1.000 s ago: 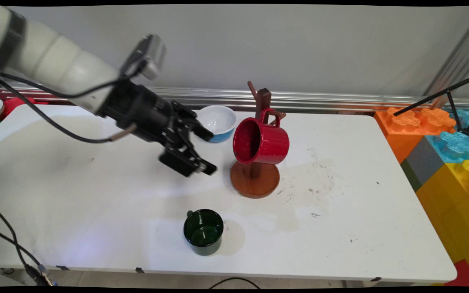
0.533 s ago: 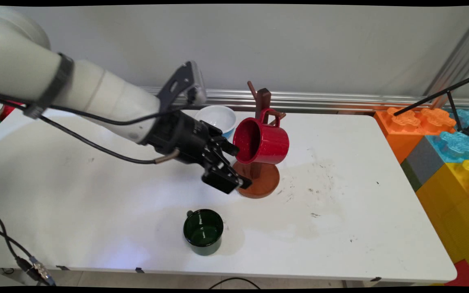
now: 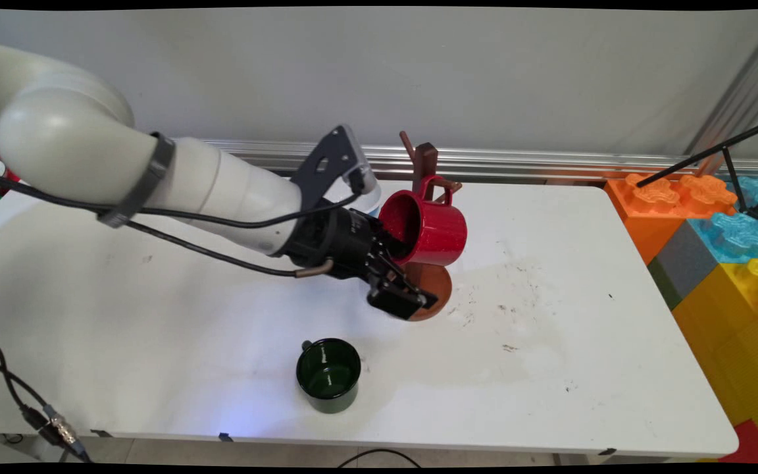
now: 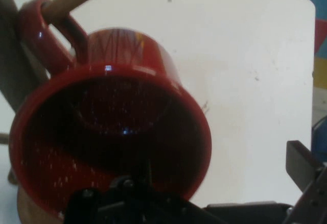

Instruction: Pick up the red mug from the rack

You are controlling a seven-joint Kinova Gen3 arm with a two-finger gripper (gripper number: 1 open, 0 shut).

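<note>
Straddling the rim of the red mug (image 3: 428, 227), the claw (image 3: 400, 276) is spread wide: one finger reaches into the mug's mouth, the other (image 4: 301, 165) sits outside its wall. Mug hangs by its handle on the brown mug stand (image 3: 426, 161); green cup (image 3: 328, 375) nearer on the table (image 3: 583, 329).

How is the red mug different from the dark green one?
The red mug hangs by its handle from a peg of the wooden stand, tipped on its side with its mouth facing the arm; the green mug stands upright on the table. The gripper is right at the red mug's rim; the green mug sits alone, nearer the front edge. Both are glossy one-handled mugs and look empty.
</note>
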